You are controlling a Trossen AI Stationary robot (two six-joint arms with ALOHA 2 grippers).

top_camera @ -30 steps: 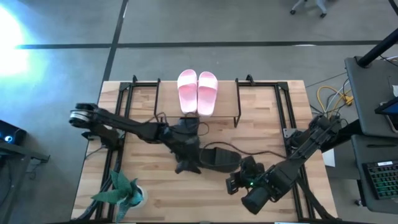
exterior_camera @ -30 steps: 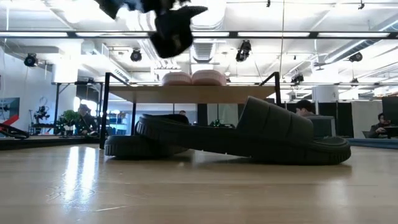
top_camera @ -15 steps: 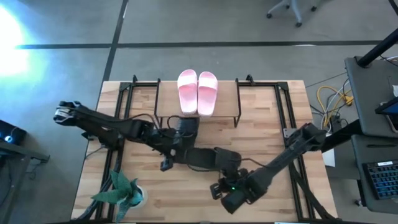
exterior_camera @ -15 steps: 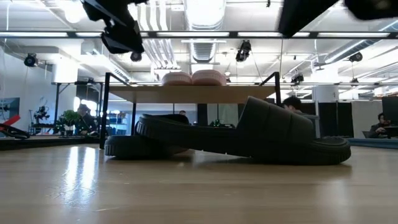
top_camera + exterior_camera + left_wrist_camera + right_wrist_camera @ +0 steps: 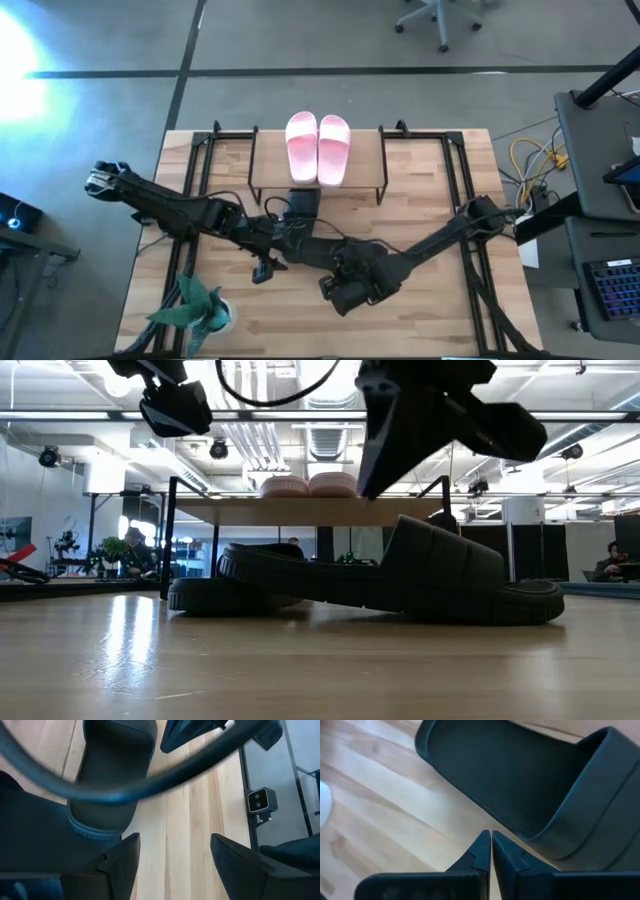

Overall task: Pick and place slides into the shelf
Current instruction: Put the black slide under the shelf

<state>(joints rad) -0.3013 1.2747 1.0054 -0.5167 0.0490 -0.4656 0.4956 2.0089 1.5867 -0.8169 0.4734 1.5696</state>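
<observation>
My right gripper (image 5: 491, 851) has its fingers pinched together on nothing, hanging right over the near dark grey slide (image 5: 530, 795) on the table. My left gripper (image 5: 172, 855) is about half open, empty, beside the other dark slide (image 5: 112, 770), which sits at the shelf (image 5: 365, 165). The pink pair (image 5: 318, 147) is already up on top. These look like light, rubbery foam, grippy rather than slick, so I'd open up and grab the broad strap, or pinch a sole edge.
</observation>
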